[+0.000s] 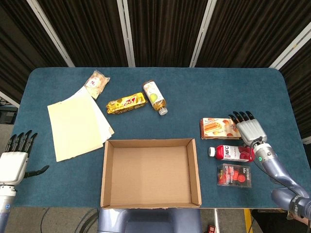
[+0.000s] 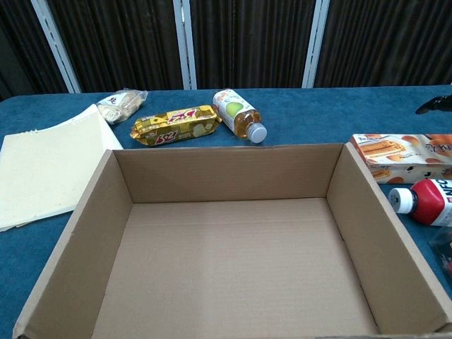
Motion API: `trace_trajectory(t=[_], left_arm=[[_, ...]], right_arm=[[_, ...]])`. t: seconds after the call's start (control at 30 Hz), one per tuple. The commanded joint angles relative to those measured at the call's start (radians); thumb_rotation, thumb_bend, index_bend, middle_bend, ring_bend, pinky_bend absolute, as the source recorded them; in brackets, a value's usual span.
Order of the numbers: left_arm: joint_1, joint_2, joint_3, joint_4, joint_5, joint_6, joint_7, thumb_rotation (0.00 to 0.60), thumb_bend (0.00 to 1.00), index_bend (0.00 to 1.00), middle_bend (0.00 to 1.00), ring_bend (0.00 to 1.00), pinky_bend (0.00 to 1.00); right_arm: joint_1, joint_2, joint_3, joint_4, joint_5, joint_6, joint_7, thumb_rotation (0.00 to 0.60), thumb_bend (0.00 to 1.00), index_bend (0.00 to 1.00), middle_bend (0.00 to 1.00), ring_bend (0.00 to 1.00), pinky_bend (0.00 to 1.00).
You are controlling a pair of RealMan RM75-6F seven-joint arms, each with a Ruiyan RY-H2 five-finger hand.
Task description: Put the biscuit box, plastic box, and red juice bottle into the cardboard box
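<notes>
The empty cardboard box point(image 1: 194, 170) point(image 2: 357, 208) sits at the table's near edge. To its right lie the orange biscuit box point(image 1: 218, 128) point(image 2: 395, 157), the red juice bottle point(image 1: 228, 153) point(image 2: 424, 200) on its side, and the clear plastic box point(image 1: 234, 175) with red pieces inside. My right hand point(image 1: 249, 130) hovers over the biscuit box's right end, fingers spread, holding nothing; only its fingertips point(image 2: 432, 106) show in the chest view. My left hand point(image 1: 13, 161) is open beside the table's near left corner.
A stack of cream paper point(image 1: 77, 124) lies at the left. Behind the cardboard box are a yellow snack bar point(image 1: 126, 103), a pale juice bottle point(image 1: 154, 96) and a small snack bag point(image 1: 96, 83).
</notes>
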Motion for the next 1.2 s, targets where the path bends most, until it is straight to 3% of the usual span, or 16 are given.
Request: trace_trajectory(t=[0.03,0.47,0.57,0.63,0.8,0.97,1.2], left_arm=[[-0.005,-0.006,-0.006,0.009,-0.014,-0.01,0.006,0.422,0.05,0.0,0.0,0.0,0.0],[-0.015,-0.014,-0.022,0.037,-0.065,-0.041,0.007,0.423,0.06,0.0,0.0,0.0,0.0],[-0.014,-0.014,-0.025,0.038,-0.071,-0.039,0.006,0.423,0.06,0.0,0.0,0.0,0.0],[-0.013,-0.013,-0.027,0.039,-0.077,-0.039,0.008,0.422,0.06,0.0,0.0,0.0,0.0],[-0.012,-0.01,-0.027,0.038,-0.086,-0.041,0.008,0.423,0.06,0.0,0.0,0.0,0.0],[-0.008,0.0,-0.025,0.03,-0.09,-0.041,0.0,0.422,0.06,0.0,0.0,0.0,0.0],[0.002,0.026,-0.016,0.001,-0.075,-0.029,-0.028,0.423,0.06,0.0,0.0,0.0,0.0]], right_arm=[[0.042,-0.047,-0.006,0.075,0.033,-0.061,-0.009,0.6,0.09,0.0,0.0,0.0,0.0],[0.11,-0.172,-0.036,0.264,0.07,-0.171,0.023,0.6,0.1,0.0,0.0,0.0,0.0],[0.126,-0.204,-0.043,0.31,0.063,-0.193,0.036,0.6,0.15,0.03,0.0,0.0,0.0],[0.136,-0.225,-0.045,0.337,0.053,-0.195,0.047,0.6,0.2,0.2,0.07,0.03,0.09],[0.142,-0.262,-0.044,0.375,-0.001,-0.126,0.073,0.6,0.27,0.66,0.51,0.45,0.6],[0.13,-0.277,-0.057,0.386,-0.065,-0.03,0.091,0.6,0.31,0.76,0.61,0.56,0.72],[0.105,-0.209,-0.053,0.25,-0.113,0.115,0.034,0.6,0.31,0.76,0.62,0.58,0.74]])
